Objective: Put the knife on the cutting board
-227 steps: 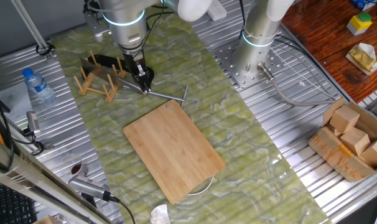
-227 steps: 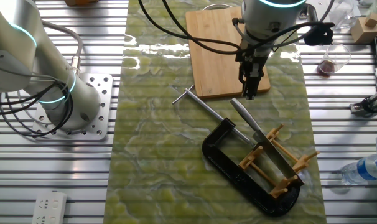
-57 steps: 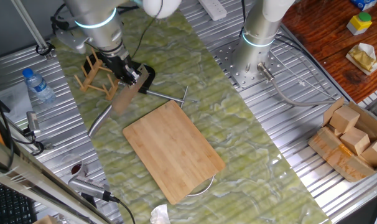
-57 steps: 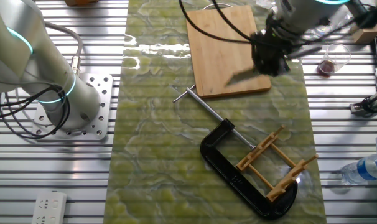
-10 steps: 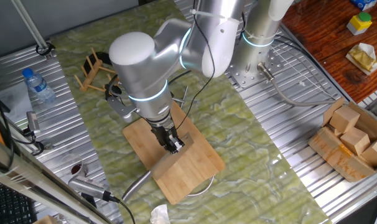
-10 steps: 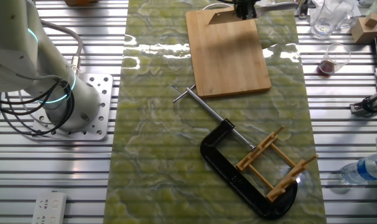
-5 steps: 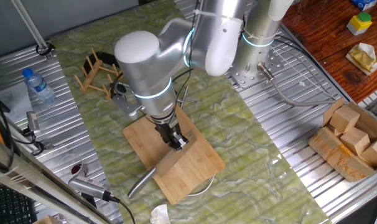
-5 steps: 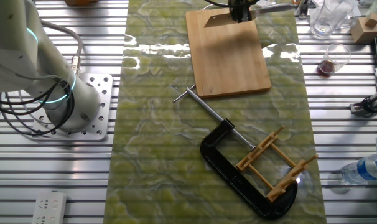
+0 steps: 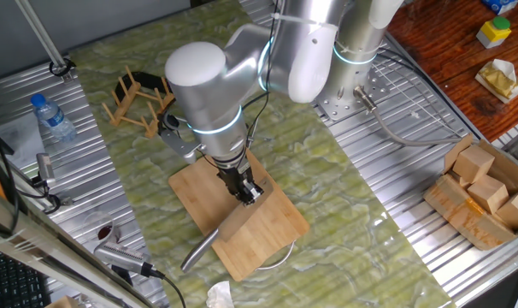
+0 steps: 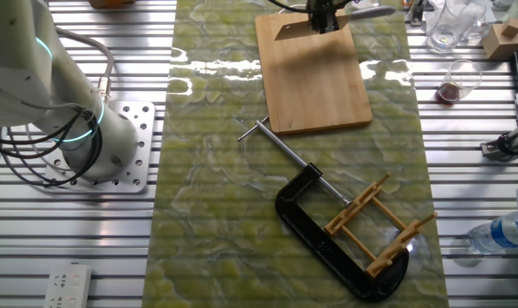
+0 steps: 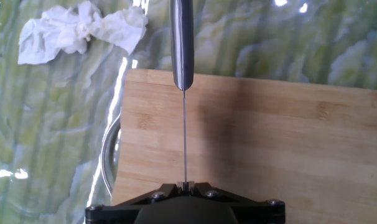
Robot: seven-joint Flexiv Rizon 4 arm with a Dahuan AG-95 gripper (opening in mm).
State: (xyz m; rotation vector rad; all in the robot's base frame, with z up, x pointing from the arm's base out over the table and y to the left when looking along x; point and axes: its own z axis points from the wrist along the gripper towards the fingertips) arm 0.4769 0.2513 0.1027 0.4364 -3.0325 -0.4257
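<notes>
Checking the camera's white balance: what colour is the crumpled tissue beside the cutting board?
White. The tissue shows best in the hand view, lying on the green marbled mat.

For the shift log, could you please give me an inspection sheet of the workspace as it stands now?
Surface: green marbled mat on a slatted metal table.
Job's things: knife held edge-on above the cutting board, handle past the board's edge; contact cannot be told.
Clutter: black C-clamp, wooden peg rack, crumpled tissue, water bottle, wooden blocks, glass cups.
Gripper: gripper shut on the blade's spine.
Cables: black cables over the mat by the board.
Surroundings: second arm's base beside the mat.
</notes>
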